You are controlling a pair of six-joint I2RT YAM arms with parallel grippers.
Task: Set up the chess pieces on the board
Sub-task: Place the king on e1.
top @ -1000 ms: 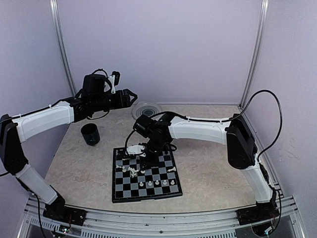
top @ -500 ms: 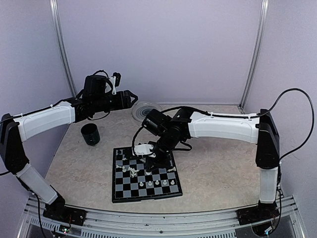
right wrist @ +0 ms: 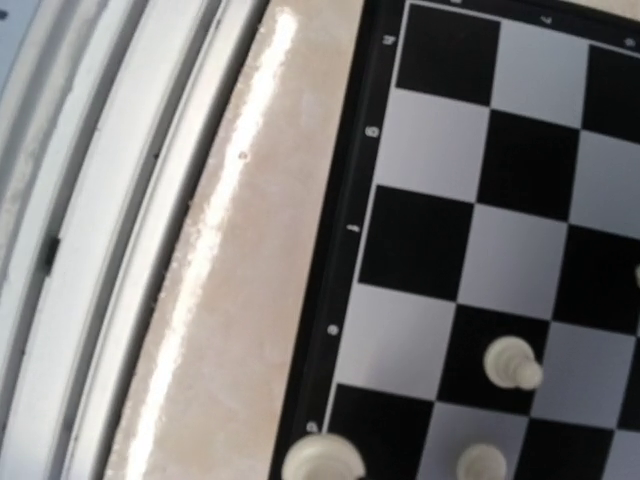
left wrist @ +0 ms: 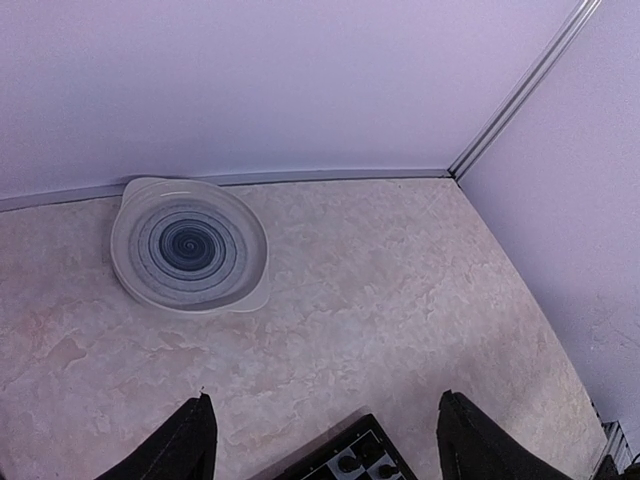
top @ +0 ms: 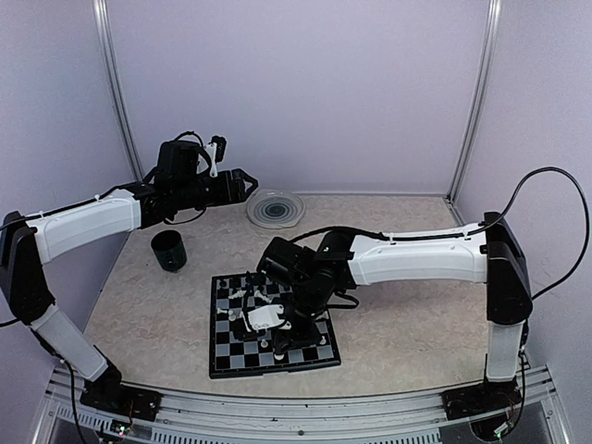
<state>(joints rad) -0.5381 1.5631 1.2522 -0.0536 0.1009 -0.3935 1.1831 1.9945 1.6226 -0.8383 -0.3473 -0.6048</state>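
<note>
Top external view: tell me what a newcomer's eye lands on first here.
The right gripper hangs low over the middle of the board, where a few cream chess pieces stand dotted over the squares. The left gripper is held high and open at the back left, facing the clear ridged plate by the back wall. A black cup stands on the table to the left of the board.
</note>
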